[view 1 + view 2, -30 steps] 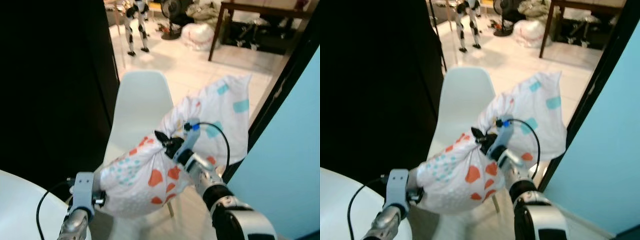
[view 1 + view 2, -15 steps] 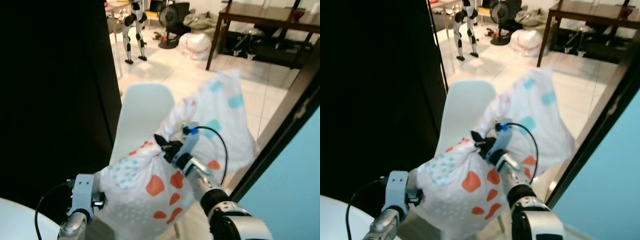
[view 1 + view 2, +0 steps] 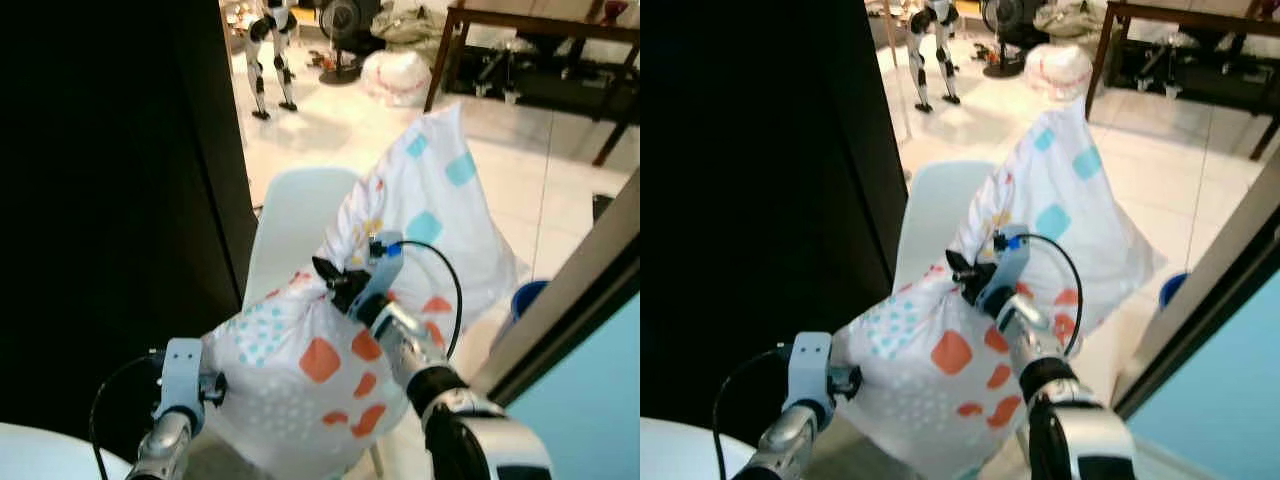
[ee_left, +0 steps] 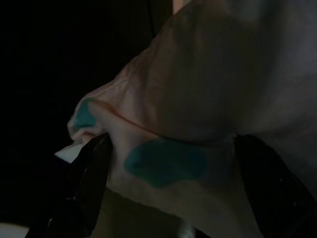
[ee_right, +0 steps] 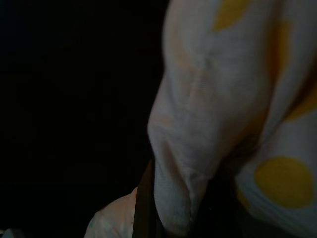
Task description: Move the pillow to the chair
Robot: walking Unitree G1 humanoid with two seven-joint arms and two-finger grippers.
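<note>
I hold a white pillow (image 3: 430,200) with orange, teal and yellow patches in the air, in front of a white plastic chair (image 3: 290,225). My right gripper (image 3: 333,278) is shut on a pinched fold in the pillow's middle. At the pillow's lower near corner my left gripper (image 3: 212,385) is shut on the fabric. The left wrist view has both black fingers (image 4: 86,173) clamping a teal-spotted corner of the pillow (image 4: 198,99). Bunched pillow cloth (image 5: 198,124) with yellow dots presses between the right fingers in the right wrist view. The pillow hides the chair's seat.
A black wall or panel (image 3: 110,200) stands close on the left. A light blue wall with a dark frame (image 3: 570,320) runs along the right. A white round table edge (image 3: 40,455) is at the near left. Beyond lie tiled floor (image 3: 330,130), a dark table (image 3: 540,30) and another robot (image 3: 265,50).
The view has shifted forward and to the left, bringing the chair nearer. The pillow's far end has swung up and now stands taller above the chair back. Both grips hold.
</note>
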